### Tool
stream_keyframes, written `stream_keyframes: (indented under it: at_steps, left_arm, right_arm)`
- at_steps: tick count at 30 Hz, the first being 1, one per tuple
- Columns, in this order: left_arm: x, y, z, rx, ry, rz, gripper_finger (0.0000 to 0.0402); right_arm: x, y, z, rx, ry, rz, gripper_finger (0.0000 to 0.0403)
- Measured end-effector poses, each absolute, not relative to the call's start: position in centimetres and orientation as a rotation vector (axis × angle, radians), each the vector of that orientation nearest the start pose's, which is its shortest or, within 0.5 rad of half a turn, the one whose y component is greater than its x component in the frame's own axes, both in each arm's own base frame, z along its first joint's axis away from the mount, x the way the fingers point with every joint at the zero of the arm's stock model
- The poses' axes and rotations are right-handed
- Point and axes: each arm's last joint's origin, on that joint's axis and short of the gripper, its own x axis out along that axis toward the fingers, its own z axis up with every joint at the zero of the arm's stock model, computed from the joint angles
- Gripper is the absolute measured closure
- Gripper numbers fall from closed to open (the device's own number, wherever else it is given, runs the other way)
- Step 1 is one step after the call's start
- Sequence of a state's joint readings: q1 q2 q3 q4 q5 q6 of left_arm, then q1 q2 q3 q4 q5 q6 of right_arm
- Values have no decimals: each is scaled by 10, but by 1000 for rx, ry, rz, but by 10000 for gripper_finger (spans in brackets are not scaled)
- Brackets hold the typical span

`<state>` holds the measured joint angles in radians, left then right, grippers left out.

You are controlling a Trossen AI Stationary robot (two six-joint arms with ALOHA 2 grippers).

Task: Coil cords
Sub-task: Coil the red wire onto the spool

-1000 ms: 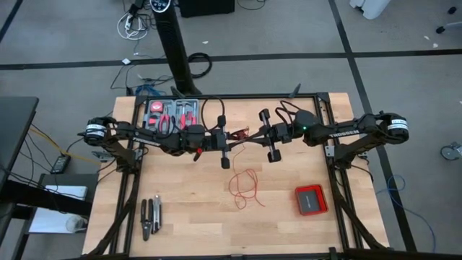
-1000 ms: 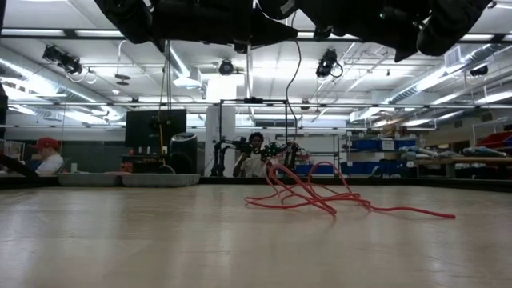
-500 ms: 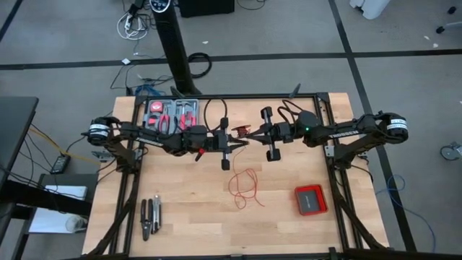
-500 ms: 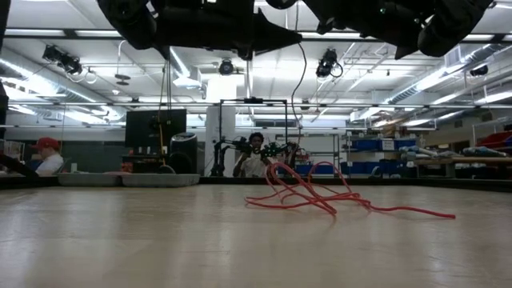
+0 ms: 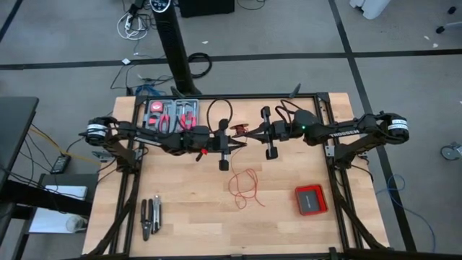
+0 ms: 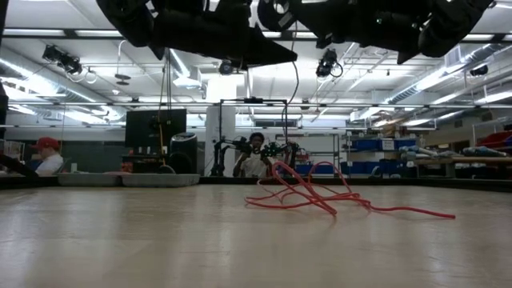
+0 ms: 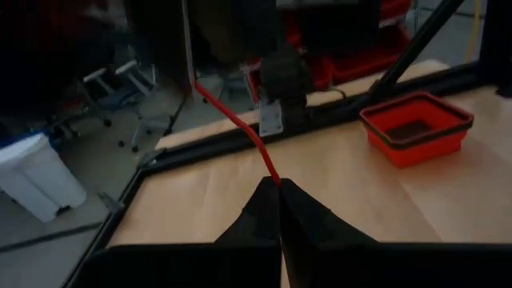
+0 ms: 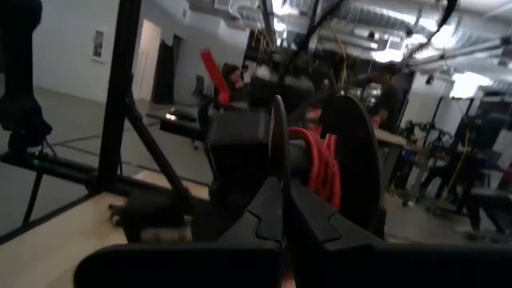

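Observation:
The cord is a thin red wire. Part of it is wound on a small black spool [image 8: 320,164], and the rest lies in loose loops [image 5: 245,188] on the table's middle, also seen in the low view [image 6: 320,196]. Both grippers meet above the table, toward its far side. My right gripper [image 5: 250,133] is shut on the spool. My left gripper [image 5: 238,137] is shut on the wire just beside the spool. My left gripper pinches the red wire [image 7: 272,172] between its two fingertips, coming level from the table's left. From the fingers the wire runs nearly straight to the spool [image 7: 280,76]. My right gripper pinches the rim of one thin black flange [image 8: 277,136] of the spool between its two fingers, coming about level from the table's right. The spool is lifted clear of the table, its red coil beside the fingers.
A flat red square box [image 5: 311,199] lies near the right front. A tray of red-handled tools [image 5: 172,115] sits at the far left, and pliers [image 5: 150,217] lie at the near left. A black frame [image 5: 328,123] edges the table. People sit in the room behind.
My left gripper has tipped its fingertips downward a little beside the spool, still shut on the wire. The loose wire on the table lies as before.

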<state>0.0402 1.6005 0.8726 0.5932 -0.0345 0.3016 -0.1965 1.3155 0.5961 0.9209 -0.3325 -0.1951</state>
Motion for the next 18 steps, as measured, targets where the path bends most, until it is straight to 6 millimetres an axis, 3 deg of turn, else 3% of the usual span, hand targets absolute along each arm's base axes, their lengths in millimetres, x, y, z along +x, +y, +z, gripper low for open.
stream_keyframes:
  at_steps: [18]
  left_arm:
    - [316,16,259,315,303,114,401]
  right_arm:
    - [266,-59,246,-133,-33,84,402]
